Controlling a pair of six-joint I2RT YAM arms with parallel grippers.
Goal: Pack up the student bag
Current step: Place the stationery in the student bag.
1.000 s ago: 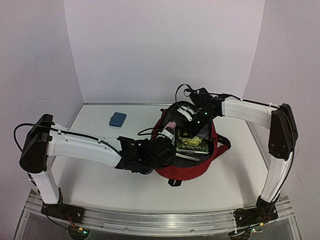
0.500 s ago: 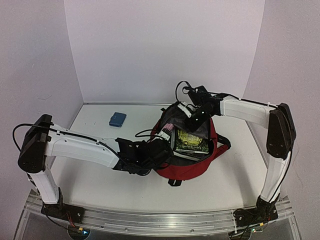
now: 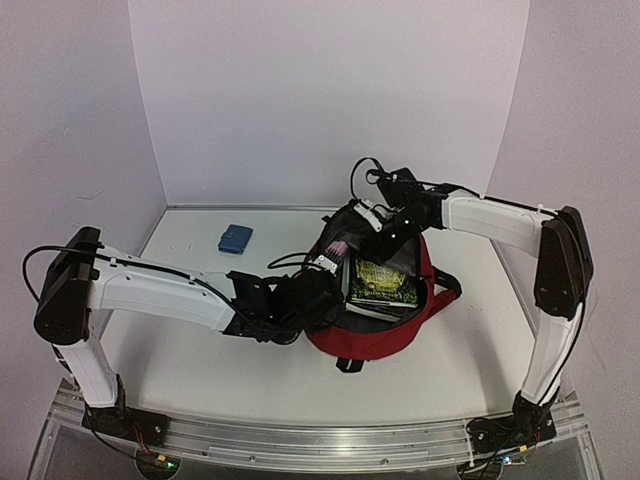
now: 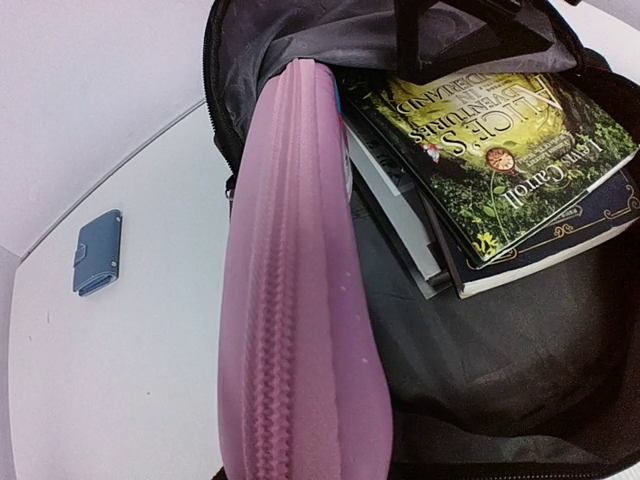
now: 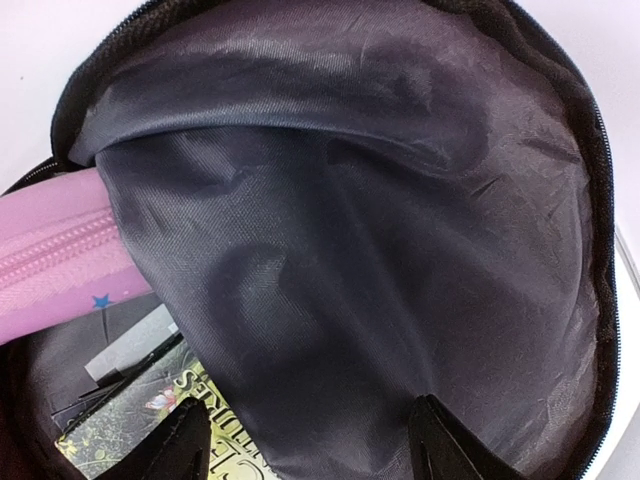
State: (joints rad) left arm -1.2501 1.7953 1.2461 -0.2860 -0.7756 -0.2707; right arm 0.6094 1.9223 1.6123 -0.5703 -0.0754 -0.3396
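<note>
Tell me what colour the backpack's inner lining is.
Grey: the bag's lining shows best in the right wrist view.

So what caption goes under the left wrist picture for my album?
Pink pencil case poking into the open student bag, next to the Alice book.

Illumination in the top view is even, diffuse and fairly bright, with only soft shadows on the table (image 3: 200, 370) and no glare. Both wrist views bend at the edges, the pink pencil case (image 4: 300, 300) blurs near the lens, and the student bag (image 5: 350, 250) lining reads dim with faint sheen.
</note>
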